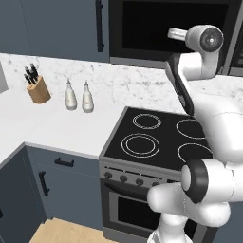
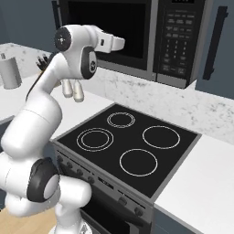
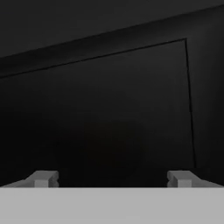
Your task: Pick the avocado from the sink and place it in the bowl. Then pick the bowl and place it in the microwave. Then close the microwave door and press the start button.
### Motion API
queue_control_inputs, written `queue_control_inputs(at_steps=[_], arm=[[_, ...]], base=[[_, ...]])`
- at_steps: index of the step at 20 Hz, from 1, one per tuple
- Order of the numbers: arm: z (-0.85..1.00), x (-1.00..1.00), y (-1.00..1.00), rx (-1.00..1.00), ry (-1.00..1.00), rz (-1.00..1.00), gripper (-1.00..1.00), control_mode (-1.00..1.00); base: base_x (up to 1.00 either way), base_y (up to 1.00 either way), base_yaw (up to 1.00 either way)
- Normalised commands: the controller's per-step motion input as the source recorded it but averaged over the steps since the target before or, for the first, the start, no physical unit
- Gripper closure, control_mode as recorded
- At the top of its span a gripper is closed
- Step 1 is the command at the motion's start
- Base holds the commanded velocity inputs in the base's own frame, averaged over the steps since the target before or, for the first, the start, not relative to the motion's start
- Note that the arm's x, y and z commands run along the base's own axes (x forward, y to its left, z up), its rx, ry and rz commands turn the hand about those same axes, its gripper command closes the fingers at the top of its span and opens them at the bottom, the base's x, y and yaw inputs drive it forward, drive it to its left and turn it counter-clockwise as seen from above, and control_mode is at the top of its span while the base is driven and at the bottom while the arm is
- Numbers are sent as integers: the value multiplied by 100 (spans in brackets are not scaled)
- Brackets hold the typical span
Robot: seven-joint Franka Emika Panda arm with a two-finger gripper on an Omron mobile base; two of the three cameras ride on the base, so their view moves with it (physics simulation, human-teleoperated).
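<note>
The microwave (image 2: 155, 68) hangs above the stove, with its keypad panel (image 2: 176, 32) on the right. The microwave door (image 2: 119, 20) with its black window looks shut, flush with the front. My gripper (image 2: 121, 44) is raised in front of that window, on its middle to right part, and points at it. In the left base view the gripper (image 1: 172, 33) sits before the same dark window (image 1: 142, 26). From the hand view the dark door pane (image 3: 109, 109) is close ahead, and the gripper (image 3: 112, 179) is open with nothing between its fingertips (image 3: 43, 178). The avocado, bowl and sink are out of view.
A black four-burner cooktop (image 2: 132, 141) lies below the arm, with oven knobs (image 1: 123, 178) on its front. On the white counter to the left stand a knife block (image 1: 38, 88) and two pale bottles (image 1: 71, 95). A grey canister (image 2: 10, 71) stands at the far left.
</note>
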Motion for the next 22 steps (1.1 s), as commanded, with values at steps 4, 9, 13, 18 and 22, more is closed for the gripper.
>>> queue_control_inputs(at_steps=[4, 9, 13, 18, 22], arm=[[21, -100, 22, 0, -4, 0, -100, -100], [5, -100, 1, 0, 0, 0, -100, -100], [-14, -100, -3, -2, -2, 0, -100, -100], [-55, -79, 0, -10, -1, 0, 100, -100], [-29, -38, -21, -2, 0, 0, 100, -100]], base=[[0, 0, 0], [0, 0, 0], [0, 0, 0], [0, 0, 0], [0, 0, 0]])
